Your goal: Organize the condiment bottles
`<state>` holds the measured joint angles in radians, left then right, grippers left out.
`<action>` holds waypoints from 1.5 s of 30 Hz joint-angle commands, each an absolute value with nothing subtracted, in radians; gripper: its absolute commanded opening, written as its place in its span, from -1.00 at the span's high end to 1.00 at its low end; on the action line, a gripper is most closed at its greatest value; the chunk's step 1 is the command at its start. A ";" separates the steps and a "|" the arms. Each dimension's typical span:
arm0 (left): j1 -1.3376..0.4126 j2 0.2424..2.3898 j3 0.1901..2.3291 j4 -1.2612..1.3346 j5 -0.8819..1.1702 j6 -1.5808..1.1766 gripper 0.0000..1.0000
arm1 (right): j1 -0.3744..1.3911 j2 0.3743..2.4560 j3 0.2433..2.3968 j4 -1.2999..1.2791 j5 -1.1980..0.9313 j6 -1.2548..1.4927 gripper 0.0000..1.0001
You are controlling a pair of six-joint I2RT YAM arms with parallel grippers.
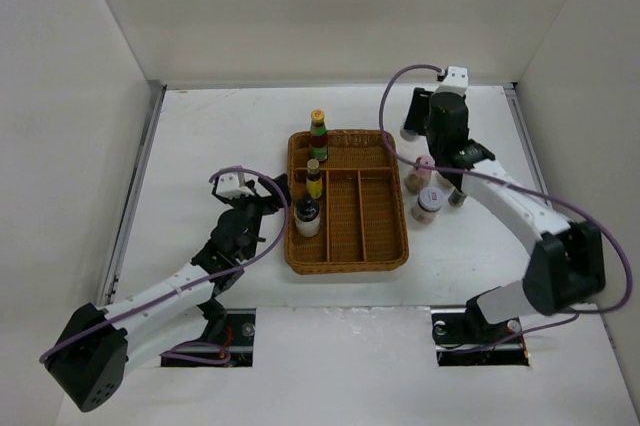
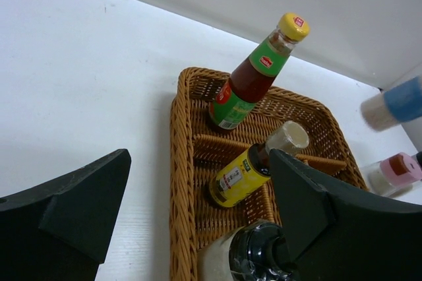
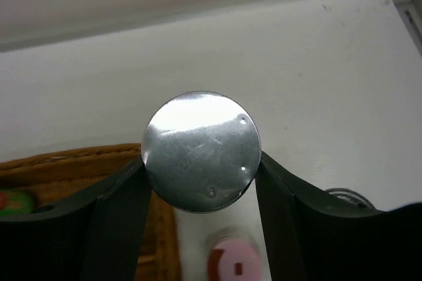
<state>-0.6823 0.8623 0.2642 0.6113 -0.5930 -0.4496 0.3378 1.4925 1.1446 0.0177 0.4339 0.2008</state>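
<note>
My right gripper (image 3: 201, 169) is shut on a round jar whose silver end (image 3: 201, 149) faces the wrist camera. It holds the jar above the table beyond the tray's far right corner (image 1: 411, 132). The left wrist view shows this blue-banded jar (image 2: 395, 103) blurred in the air. In the brown wicker tray (image 1: 385, 246) stand a green-labelled yellow-capped bottle (image 1: 318, 134), a yellow-labelled bottle (image 1: 314, 178) and a dark bottle (image 1: 307, 214). My left gripper (image 1: 268, 202) is open at the tray's left rim. The dark bottle's cap (image 2: 264, 254) sits beside its right finger (image 2: 316, 202).
A pink-lidded, brown-filled jar (image 1: 414, 183), a white-capped jar (image 1: 429, 204) and another small shaker (image 1: 457, 196) stand on the table right of the tray. The tray's middle and right compartments hold nothing. White walls enclose the table.
</note>
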 commanded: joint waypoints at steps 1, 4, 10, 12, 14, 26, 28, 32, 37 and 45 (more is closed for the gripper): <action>-0.670 0.859 0.250 0.676 -0.586 -0.480 -0.71 | 0.470 1.312 1.112 0.232 0.426 0.196 0.08; -0.654 0.859 0.242 0.673 -0.578 -0.495 -0.70 | 0.571 1.256 1.039 0.232 0.423 0.218 0.08; -0.633 0.862 0.232 0.677 -0.574 -0.517 -0.71 | 0.757 1.235 0.956 0.239 0.419 0.256 0.10; -0.631 0.870 0.232 0.678 -0.571 -0.522 -0.71 | 0.792 1.258 0.953 0.242 0.417 0.265 0.10; -0.625 0.880 0.233 0.678 -0.569 -0.523 -0.71 | 0.817 1.291 0.956 0.244 0.416 0.264 0.10; -0.614 0.884 0.232 0.676 -0.560 -0.529 -0.71 | 0.826 1.488 0.925 0.356 0.472 0.222 0.05; -0.616 0.887 0.232 0.678 -0.557 -0.529 -0.71 | 0.826 1.512 0.926 0.365 0.479 0.212 0.01; -0.614 0.893 0.235 0.677 -0.555 -0.529 -0.71 | 0.837 1.531 0.939 0.356 0.483 0.204 -0.32; -0.614 0.896 0.236 0.677 -0.555 -0.531 -0.71 | 0.837 1.399 0.904 0.350 0.502 0.224 -0.78; -0.625 0.891 0.235 0.678 -0.552 -0.535 -0.71 | 0.673 1.117 0.726 0.270 0.658 0.339 -0.53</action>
